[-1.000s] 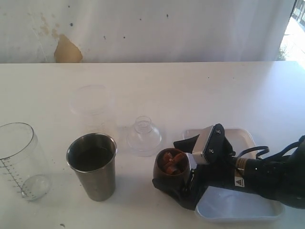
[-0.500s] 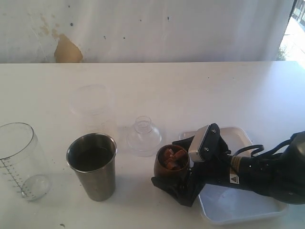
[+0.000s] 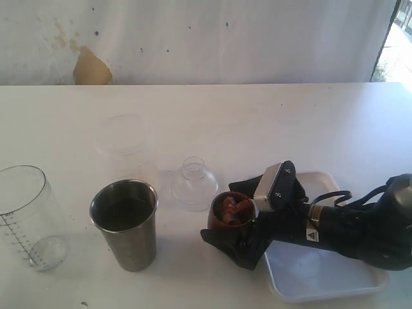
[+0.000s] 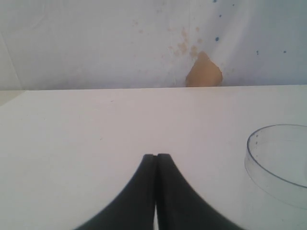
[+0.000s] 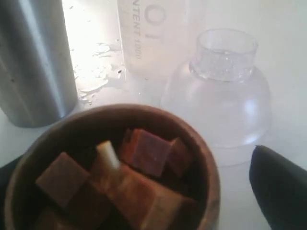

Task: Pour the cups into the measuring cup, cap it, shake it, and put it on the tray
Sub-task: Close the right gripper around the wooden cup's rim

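Observation:
The brown wooden cup (image 3: 230, 215), filled with brown cubes, stands on the table left of the white tray (image 3: 335, 283). My right gripper (image 3: 228, 219) is open, with one black finger on each side of the wooden cup (image 5: 204, 158). In the right wrist view a gap shows between one finger (image 5: 280, 187) and the cup wall. The steel tumbler (image 3: 125, 222) stands further left, and the clear marked measuring cup (image 3: 26, 215) is at the far left. My left gripper (image 4: 156, 156) is shut and empty over bare table, with the measuring cup's rim (image 4: 276, 155) beside it.
A clear dome-shaped lid (image 3: 194, 185) sits just behind the wooden cup, close to the far finger. A frosted plastic cup (image 3: 125, 145) stands behind the tumbler. The right arm's body lies across the tray. A white wall with a brown patch (image 3: 90, 67) closes the back.
The right arm has slid a little to the left, so its fingers reach further along the wooden cup's sides. The cup has shifted slightly toward the back. The left gripper shows no change.

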Robot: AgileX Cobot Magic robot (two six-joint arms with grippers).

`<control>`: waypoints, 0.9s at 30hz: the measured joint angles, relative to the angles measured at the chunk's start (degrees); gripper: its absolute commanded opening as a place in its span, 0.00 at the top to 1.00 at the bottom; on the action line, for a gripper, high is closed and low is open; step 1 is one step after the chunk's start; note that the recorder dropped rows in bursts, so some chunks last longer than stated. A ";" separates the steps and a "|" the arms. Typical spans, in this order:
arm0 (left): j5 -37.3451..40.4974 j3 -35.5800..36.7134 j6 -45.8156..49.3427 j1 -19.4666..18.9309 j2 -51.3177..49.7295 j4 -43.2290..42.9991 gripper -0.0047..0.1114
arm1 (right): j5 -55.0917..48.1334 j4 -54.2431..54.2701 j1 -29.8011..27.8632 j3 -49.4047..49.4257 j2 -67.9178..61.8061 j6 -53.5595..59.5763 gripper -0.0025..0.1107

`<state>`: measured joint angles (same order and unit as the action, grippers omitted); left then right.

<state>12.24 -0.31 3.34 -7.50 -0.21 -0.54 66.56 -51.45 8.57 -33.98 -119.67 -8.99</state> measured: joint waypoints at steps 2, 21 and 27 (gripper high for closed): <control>0.00 0.00 0.00 0.00 0.00 0.00 0.96 | -0.13 0.00 0.00 -0.58 -0.72 -0.05 0.05; 0.00 0.00 0.00 0.00 0.00 0.00 0.96 | 0.24 0.10 0.00 -1.73 -2.77 -0.32 0.05; 0.00 0.00 0.00 0.00 0.00 0.00 0.96 | 0.46 0.10 0.00 -1.73 -2.77 -0.32 0.05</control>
<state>12.24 -0.31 3.34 -7.50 -0.21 -0.54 67.02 -51.35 8.57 -35.71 -122.44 -9.31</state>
